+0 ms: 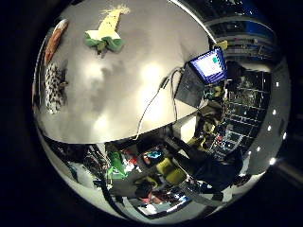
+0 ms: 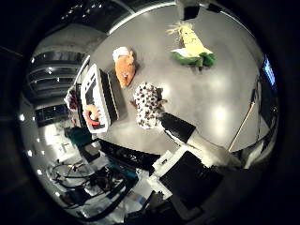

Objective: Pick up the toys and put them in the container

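Looking down from well above a grey, glossy tabletop (image 2: 225,93). Three soft toys out on it: a yellow plush corn cob with green leaves and a straw-coloured tuft (image 2: 191,44) at the far side, an orange plush animal with a white end (image 2: 124,69) off to the left, a white plush spotted with dark brown (image 2: 147,105) nearer, between the two and closest to the hand. The orange and spotted ones close together, only the corn well apart, none held.

Left of the orange plush, at the table's edge, a white rectangular container with a dark side wall (image 2: 88,96), just beside that toy. Inside it already an orange curled toy (image 2: 92,114); more contents possibly there, too small to tell.

Only a part of the right hand (image 2: 187,133) showing: a black and white finger reaching out straight over the table, tip (image 2: 169,123) near the spotted plush, contact impossible to judge. Looks relaxed and spread rather than curled, nothing in its grasp.

On the right side of the table, a dark box with a lit blue screen (image 1: 208,65) standing at the edge.
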Robot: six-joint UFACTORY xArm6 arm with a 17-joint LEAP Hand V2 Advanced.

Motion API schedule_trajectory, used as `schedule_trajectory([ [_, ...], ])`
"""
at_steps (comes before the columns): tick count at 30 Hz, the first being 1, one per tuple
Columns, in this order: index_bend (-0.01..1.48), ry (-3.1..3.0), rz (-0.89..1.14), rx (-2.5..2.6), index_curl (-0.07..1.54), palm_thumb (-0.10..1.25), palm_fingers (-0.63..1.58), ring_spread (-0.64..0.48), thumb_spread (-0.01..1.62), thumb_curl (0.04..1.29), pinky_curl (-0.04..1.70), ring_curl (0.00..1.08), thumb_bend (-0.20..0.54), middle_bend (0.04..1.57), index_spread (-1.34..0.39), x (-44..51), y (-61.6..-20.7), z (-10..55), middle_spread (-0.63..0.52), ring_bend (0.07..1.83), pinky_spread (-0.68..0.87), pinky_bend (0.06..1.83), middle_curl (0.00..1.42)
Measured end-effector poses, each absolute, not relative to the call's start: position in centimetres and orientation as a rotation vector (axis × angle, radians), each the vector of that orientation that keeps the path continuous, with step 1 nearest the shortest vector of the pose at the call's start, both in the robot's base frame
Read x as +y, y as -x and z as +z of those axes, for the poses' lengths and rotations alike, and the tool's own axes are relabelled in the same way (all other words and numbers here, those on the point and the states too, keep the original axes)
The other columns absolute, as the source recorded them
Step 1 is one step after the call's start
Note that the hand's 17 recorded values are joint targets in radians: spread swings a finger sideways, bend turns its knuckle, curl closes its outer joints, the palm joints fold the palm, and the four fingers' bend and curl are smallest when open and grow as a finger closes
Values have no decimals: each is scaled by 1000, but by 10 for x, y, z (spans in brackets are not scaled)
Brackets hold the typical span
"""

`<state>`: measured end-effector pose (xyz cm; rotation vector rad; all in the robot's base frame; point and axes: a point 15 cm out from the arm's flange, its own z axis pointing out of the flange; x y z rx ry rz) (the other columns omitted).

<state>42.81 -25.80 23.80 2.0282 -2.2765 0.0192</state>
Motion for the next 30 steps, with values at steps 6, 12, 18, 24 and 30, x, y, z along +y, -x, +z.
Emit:
schedule_trajectory([
  [6, 184, -2029, 54, -2286, 362, 637, 328, 69, 987, 326, 279, 249, -30, 189, -370, -257, -453, 243, -17, 198, 378, 248, 308],
  [12, 181, -2050, 103, -2277, 354, 596, 371, 59, 1019, 309, 276, 254, -27, 199, -368, -254, -480, 251, -18, 217, 376, 236, 317],
  [18, 190, -2062, 124, -2262, 357, 532, 385, 55, 1032, 294, 274, 251, -41, 192, -357, -258, -518, 243, -27, 210, 378, 223, 323],
  [24, 253, -2048, 81, -2230, 393, 423, 379, 76, 1024, 275, 274, 218, -33, 183, -338, -265, -536, 203, -16, 174, 384, 217, 319],
  [30, 358, -1982, 66, -2182, 437, 384, 382, 85, 1006, 275, 274, 193, -30, 182, -320, -278, -546, 159, -5, 177, 388, 199, 308],
])
